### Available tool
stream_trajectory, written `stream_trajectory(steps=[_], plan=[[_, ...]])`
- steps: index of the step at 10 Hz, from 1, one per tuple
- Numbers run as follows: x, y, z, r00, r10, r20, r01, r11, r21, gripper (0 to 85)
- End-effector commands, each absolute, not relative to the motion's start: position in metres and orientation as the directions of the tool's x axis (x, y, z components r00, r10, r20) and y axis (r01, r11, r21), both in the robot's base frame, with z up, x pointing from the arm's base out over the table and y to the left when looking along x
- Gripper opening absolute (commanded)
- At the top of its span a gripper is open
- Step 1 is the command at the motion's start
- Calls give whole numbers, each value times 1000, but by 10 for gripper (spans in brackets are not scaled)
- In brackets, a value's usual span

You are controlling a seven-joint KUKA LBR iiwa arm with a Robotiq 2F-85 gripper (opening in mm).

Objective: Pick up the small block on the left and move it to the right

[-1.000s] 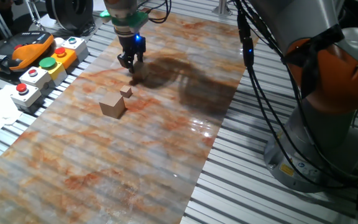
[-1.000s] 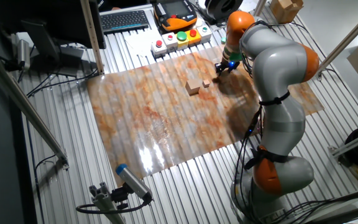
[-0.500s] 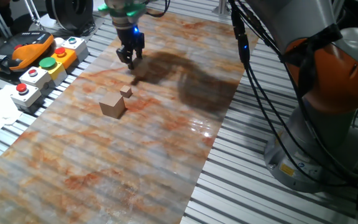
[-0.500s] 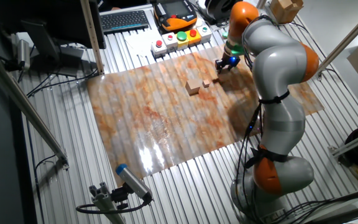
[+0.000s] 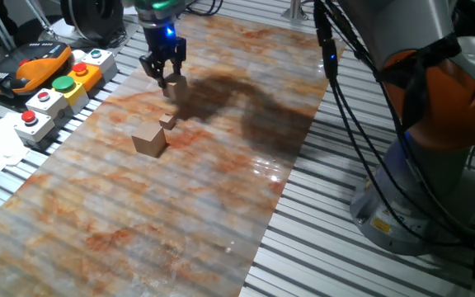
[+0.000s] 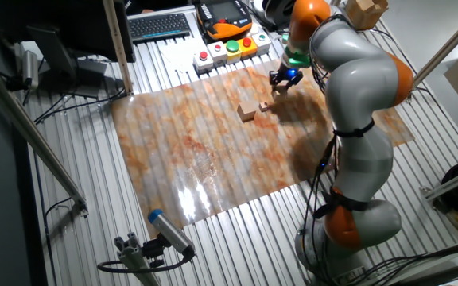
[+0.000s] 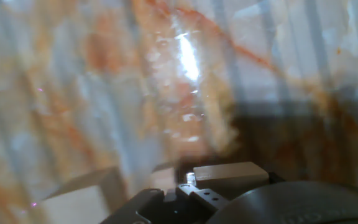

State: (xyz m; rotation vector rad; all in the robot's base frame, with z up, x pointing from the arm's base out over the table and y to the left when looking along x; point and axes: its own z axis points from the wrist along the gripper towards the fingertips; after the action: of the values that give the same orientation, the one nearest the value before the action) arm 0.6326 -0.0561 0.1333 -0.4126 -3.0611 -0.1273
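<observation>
**Carrying the small block: keep the grip, clear the other 2 cubes**

Now the gripper (image 5: 164, 74) sits in the upper left of one fixed view, fingers clenched around the small block (image 5: 174, 82), a pale tan cube that appears lifted off the marbled mat (image 5: 221, 190). In the hand view the small block (image 7: 230, 172) shows low in the frame, just beyond the finger hardware. 2 other cubes sit below it in the fixed view: the tiny cube (image 5: 167, 121) and, touching or just beside it, the large cube (image 5: 148, 142).

Judgement: transport is just beginning. To do it well, hold the height so the block passes clear of the 2 cubes, keep the squeeze steady, move smoothly, and lower onto bare mat before opening. Risk: the block twisting in the fingers; contact depth is hard to read here.
</observation>
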Motion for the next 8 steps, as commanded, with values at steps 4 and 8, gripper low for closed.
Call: stream_trajectory(steps=[4,8], plan=[[619,-1,127,-948,317,30,319,946,56,0],[619,-1,127,-906,421,43,423,905,47,0]])
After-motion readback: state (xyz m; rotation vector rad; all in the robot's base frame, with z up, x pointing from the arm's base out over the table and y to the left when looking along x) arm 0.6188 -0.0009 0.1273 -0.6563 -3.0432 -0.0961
